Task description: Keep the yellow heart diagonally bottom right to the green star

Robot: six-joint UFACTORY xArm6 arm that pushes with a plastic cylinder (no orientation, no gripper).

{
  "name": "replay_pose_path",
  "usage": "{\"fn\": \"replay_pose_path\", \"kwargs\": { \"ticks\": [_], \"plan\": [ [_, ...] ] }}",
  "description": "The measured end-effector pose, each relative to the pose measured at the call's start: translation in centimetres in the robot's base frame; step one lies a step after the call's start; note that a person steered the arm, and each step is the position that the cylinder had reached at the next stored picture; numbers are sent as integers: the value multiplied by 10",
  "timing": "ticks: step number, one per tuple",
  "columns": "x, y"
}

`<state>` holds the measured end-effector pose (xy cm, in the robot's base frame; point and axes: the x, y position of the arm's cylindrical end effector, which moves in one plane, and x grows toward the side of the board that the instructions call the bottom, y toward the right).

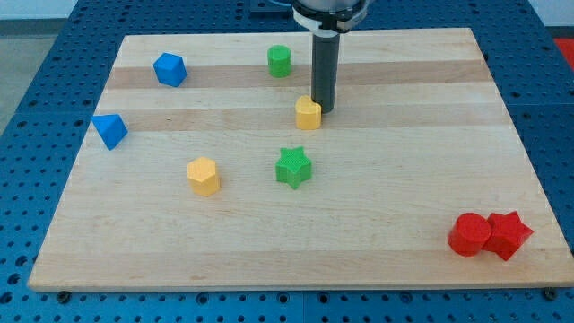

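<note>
Jaws? None on this arm: it ends in a straight dark rod, so nothing opens, closes or holds. The rod comes down upright from the view's top, and my tip [325, 109] sits on the table [404, 152], touching the upper right side of the yellow heart [308, 114].

That heart lies just to the tip's left and a shade toward the view's bottom. The green star [293, 168] is below the tip, slightly to its left, apart from the heart, so the heart stands above the star and a touch to its right.

Room to move: wide bare wood opens to the tip's right and toward the view's bottom right, up to the two reds by the table's lower right corner.

Counting now. Two yellows: the heart and a yellow hexagon [204, 176] down to the tip's left. Two greens: the star and a green cylinder [279, 61] above and left of the tip. Two blues far left: a blue block [169, 69] and a blue wedge [110, 131] by the left edge. Two reds touching: a red cylinder [470, 235] and a red star [509, 235].
</note>
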<state>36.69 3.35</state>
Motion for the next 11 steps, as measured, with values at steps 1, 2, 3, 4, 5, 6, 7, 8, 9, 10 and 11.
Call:
{"fn": "replay_pose_path", "kwargs": {
  "ticks": [1, 2, 3, 4, 5, 6, 7, 8, 9, 10, 11],
  "plan": [
    [-53, -6],
    [-67, -30],
    [-33, -45],
    [-21, -45],
    [13, -26],
    [26, -7],
    [42, 17],
    [63, 40],
    [88, 53],
    [114, 54],
    [136, 54]
  ]
}}
